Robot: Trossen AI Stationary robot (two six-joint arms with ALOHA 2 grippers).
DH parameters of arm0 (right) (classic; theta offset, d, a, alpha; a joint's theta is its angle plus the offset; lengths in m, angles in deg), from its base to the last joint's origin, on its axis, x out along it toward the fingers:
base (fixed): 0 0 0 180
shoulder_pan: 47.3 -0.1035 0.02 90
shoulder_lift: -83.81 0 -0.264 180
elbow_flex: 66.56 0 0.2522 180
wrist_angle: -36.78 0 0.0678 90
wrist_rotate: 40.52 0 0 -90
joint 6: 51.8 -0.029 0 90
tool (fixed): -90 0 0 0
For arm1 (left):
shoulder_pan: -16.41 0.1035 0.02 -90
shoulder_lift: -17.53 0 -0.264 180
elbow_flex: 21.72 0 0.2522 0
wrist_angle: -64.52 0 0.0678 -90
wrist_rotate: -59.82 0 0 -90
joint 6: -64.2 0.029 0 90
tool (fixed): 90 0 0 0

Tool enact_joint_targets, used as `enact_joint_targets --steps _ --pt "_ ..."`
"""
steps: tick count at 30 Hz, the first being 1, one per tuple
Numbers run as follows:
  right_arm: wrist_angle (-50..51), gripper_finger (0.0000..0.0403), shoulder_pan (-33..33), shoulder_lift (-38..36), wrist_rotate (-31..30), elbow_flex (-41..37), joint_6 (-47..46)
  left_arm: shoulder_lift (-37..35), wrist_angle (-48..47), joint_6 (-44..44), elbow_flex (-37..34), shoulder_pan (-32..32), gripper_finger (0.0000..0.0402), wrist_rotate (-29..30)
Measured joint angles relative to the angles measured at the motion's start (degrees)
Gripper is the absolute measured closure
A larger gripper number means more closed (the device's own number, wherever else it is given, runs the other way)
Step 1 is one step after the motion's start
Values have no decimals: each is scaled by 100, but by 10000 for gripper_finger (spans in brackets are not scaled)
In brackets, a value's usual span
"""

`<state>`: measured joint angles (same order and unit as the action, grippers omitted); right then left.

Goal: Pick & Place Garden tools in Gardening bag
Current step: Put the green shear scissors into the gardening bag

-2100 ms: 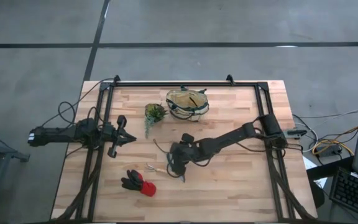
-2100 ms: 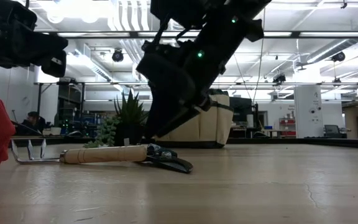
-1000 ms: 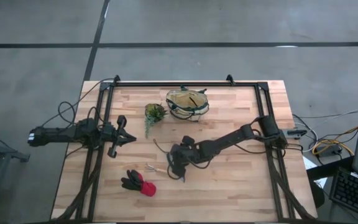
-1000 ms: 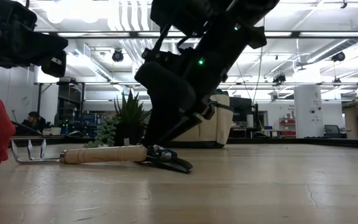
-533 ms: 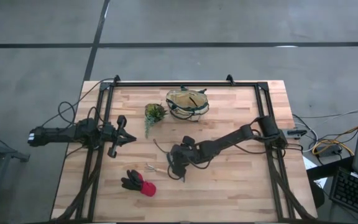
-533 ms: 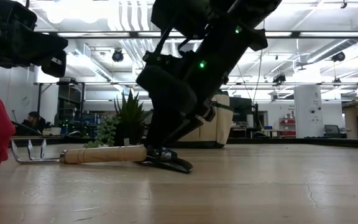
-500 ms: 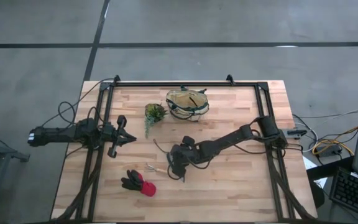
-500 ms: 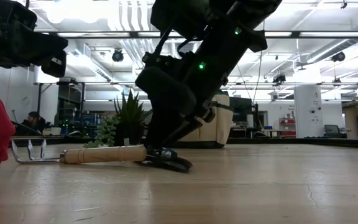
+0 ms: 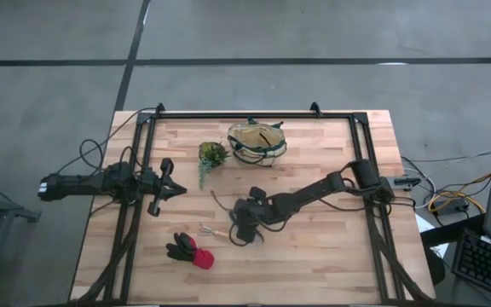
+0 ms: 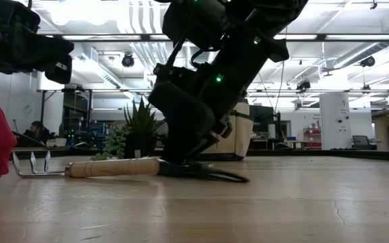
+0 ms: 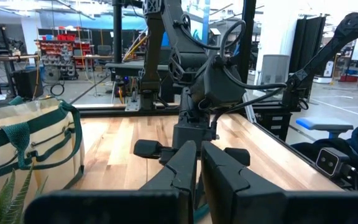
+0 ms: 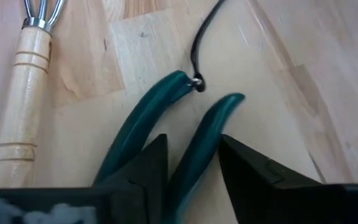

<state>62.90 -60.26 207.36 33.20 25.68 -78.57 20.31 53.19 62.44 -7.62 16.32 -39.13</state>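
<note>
A pair of teal-handled pruning shears [image 12: 185,118] lies on the table beside the wooden-handled hand tool [image 12: 18,106]. My right gripper [image 9: 242,232] is down on the shears at the table's middle, toward its near side. The black-and-red gloves [image 9: 189,251] lie at the near left. The tan bag [image 9: 257,141] stands on its base at the far middle. My left gripper [image 11: 199,163] is shut and empty at the left side. No second pair of shears shows. My right gripper has one teal handle [image 12: 209,132] of the shears pinched between its two fingers, partway along the handle. The other handle [image 12: 143,117] lies outside the fingers. The fingers slant down from above and from the table's right. The shears lie flat on the table [image 10: 211,173].
A small green potted plant [image 9: 212,154] stands left of the bag. A thin black cord [image 12: 197,46] runs from the shears' handle end across the wood. The dark frame rails [image 9: 135,179] border the table at left and right.
My right gripper has gone down a little onto the shears. The shears have swung about on the table: in the low view their free end now reaches farther out from under the gripper and lies flatter. The wooden-handled tool has stayed where it was.
</note>
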Motion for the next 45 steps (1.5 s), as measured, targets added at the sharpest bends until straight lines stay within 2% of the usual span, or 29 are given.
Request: enact_joint_targets --steps 11,19,23,29,35,40,45 --pt "5 354 -1 -25 26 -8 483 0 4 0 0 0 374 0" --pt "182 353 26 -425 133 4 1042 0 4 0 0 1 374 -2" --pt "146 352 77 -840 500 13 1304 0 6 0 0 1 374 -2" --pt "142 356 220 -1606 1628 0 1573 0 8 0 0 1 374 -2" --pt "380 357 599 -2339 3107 -13 1957 0 7 0 0 -1 374 -2" --pt "702 357 1132 -2682 5151 -42 2501 2 8 0 0 1 374 -2" --pt "683 357 1536 -2713 7484 -214 3085 2 8 0 0 -1 374 -2"
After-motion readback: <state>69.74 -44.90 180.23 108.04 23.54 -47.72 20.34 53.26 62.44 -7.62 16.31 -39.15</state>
